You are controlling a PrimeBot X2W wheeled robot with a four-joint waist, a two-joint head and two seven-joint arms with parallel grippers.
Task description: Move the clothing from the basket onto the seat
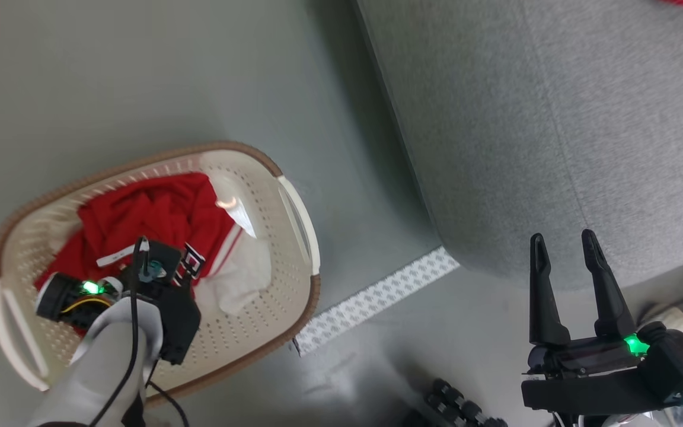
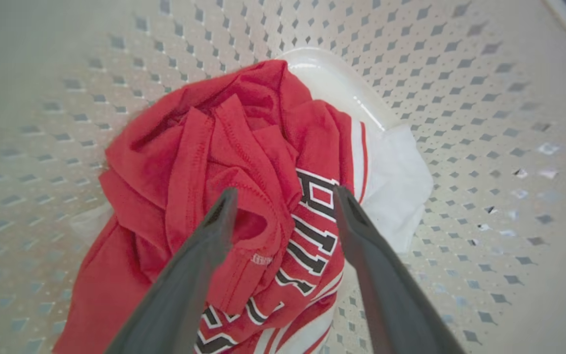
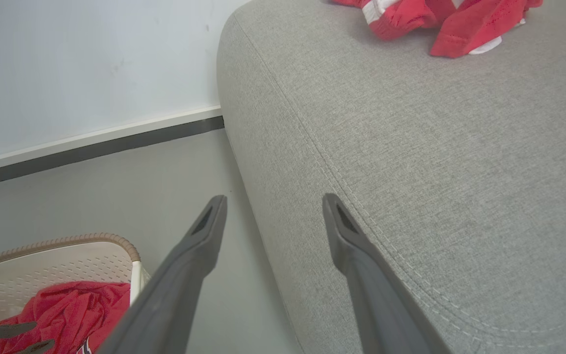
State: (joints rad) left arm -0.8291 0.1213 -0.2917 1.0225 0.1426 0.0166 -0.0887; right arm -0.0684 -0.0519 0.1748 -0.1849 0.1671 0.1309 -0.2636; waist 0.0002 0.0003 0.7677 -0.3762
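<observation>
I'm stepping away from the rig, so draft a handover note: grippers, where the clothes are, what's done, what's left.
Left gripper: open, inside the basket, poised over the red clothing there, nothing gripped.
Right gripper: open, empty, by the corner of the seat.
Done: one red garment lies on the seat.
Left: pick up the basket's clothing and move it to the seat.

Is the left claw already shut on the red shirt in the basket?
No: the left claw stands open over the red shirt in the basket, its fingers spread apart.
</observation>
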